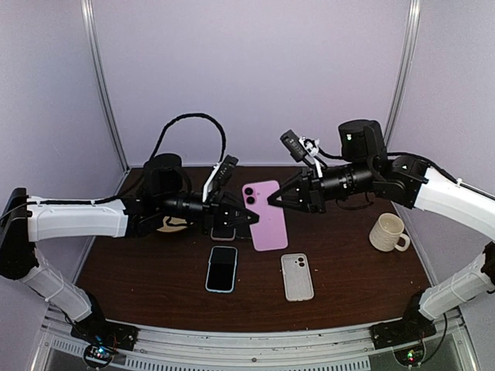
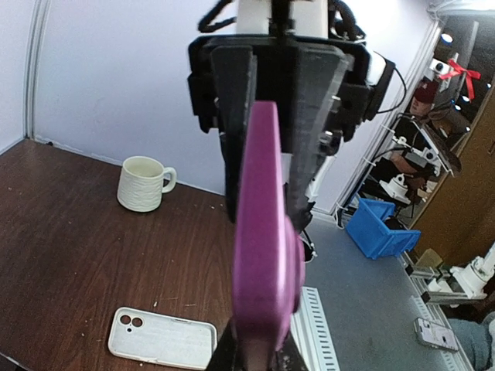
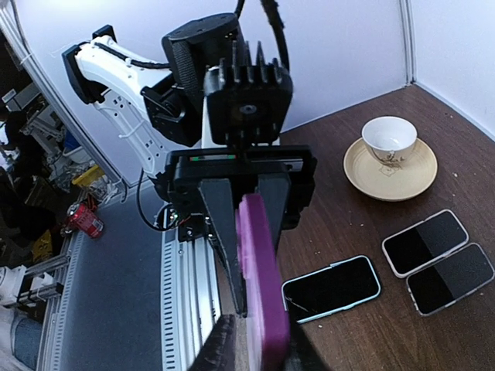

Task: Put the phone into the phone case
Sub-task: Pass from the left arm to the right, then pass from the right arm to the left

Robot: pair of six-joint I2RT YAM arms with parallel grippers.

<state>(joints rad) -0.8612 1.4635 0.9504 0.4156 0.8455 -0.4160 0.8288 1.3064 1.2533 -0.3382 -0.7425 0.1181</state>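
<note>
A pink phone (image 1: 265,215) hangs upright in the air above the middle of the table, its camera lenses facing the top camera. My left gripper (image 1: 246,218) is shut on its left edge; in the left wrist view the phone (image 2: 263,232) stands edge-on between the fingers. My right gripper (image 1: 276,199) straddles the opposite edge. In the right wrist view the phone (image 3: 263,278) sits between the fingers (image 3: 224,344), with a slim gap showing on one side. The empty white phone case (image 1: 297,276) lies flat on the table below, also visible as the case (image 2: 162,338).
A blue-rimmed phone (image 1: 222,268) lies left of the case. Two more phones (image 3: 425,242) lie beneath the left arm. A cup on a saucer (image 3: 389,143) stands at the back left, and a cream mug (image 1: 388,232) at the right.
</note>
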